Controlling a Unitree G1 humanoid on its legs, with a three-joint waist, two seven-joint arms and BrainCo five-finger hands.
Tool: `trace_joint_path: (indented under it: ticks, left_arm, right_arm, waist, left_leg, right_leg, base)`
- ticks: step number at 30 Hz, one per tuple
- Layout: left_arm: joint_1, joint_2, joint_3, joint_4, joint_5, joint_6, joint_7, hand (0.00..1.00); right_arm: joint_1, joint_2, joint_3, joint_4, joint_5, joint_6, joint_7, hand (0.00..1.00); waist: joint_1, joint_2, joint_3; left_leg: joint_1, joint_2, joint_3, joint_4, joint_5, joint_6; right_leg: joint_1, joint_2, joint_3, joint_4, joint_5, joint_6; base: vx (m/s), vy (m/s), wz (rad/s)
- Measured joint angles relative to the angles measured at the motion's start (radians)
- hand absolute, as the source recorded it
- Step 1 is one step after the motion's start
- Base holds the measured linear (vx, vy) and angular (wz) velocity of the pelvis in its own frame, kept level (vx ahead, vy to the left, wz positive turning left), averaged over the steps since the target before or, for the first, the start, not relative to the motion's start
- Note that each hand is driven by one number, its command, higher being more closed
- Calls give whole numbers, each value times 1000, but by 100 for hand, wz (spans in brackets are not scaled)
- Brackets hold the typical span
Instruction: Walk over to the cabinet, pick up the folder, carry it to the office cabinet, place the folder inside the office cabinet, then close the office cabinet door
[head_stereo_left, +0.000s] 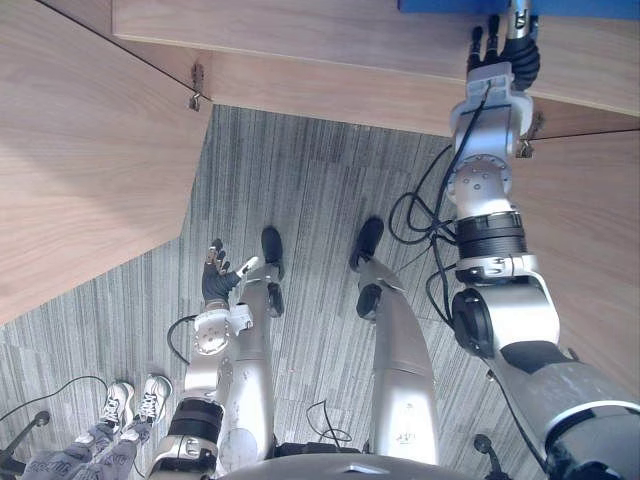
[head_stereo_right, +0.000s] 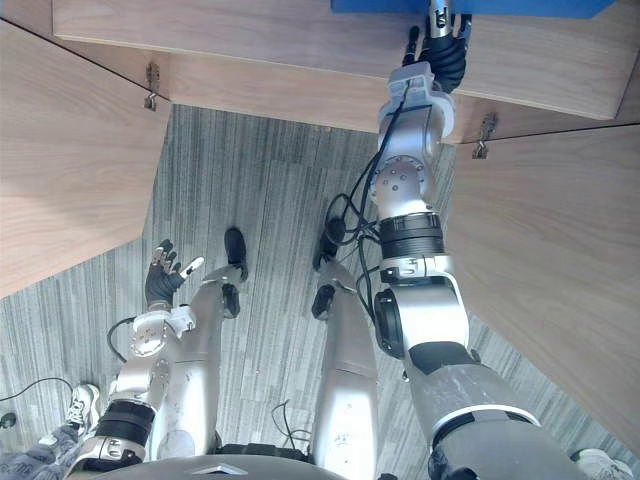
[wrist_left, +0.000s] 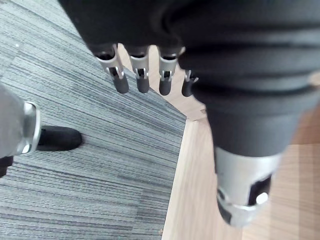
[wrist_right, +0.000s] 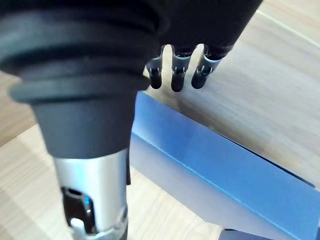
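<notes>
The blue folder (head_stereo_left: 450, 5) lies on the wooden shelf (head_stereo_left: 300, 40) of the open cabinet, at the far edge of the eye views. My right hand (head_stereo_left: 497, 62) reaches up to the folder's near edge. In the right wrist view its fingers (wrist_right: 176, 80) are straight over the shelf just past the folder (wrist_right: 215, 160), with the thumb on the folder's other side; nothing is gripped. My left hand (head_stereo_left: 215, 280) hangs low by my side over the carpet, fingers (wrist_left: 142, 80) relaxed and holding nothing.
The cabinet's left door (head_stereo_left: 80, 150) and right door (head_stereo_left: 590, 230) stand swung open on either side of me, leaving a strip of grey carpet (head_stereo_left: 310, 190) between them. A person's shoes (head_stereo_left: 135, 400) show at the lower left.
</notes>
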Motion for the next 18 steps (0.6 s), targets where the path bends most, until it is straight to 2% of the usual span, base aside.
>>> trace_joint_path:
  ticks: [3,9,13,18]
  left_arm:
    - [1,0,24,0,-1,1,0,0]
    - [30,9,27,-1,-3,-2,-2,0]
    - [71,12,23,-2,-4,-7,-4,0]
    - [112,21,5,-2,-4,-24,-5,0]
  right_arm:
    - [-41,14,-3,18,5,3,1,0]
    - [-179,5,-11,158,57,6,25,0]
    - [-244,-80,2,268,84,27,38,0]
    - [-266,-148,44,320,90,49,45,0]
  waist:
    - [-1,0,0]
    - [2,0,0]
    - [22,0,0]
    - [22,0,0]
  left_leg:
    - [0,1,4,-7,3,-1]
    - [1,-2,-1,-16,10,-5]
    - [16,-22,-9,-70,43,-10]
    - [20,-33,-16,-91,59,-9]
  right_leg:
    - [-5,1,3,0,1,-2]
    - [-5,0,-2,-1,1,-3]
    - [-4,-17,-12,-2,-1,-6]
    - [0,-30,-24,-1,-1,-6]
  base:
    - [0,0,-1]
    - [2,0,3]
    - [35,-1,19]
    - [30,2,12]
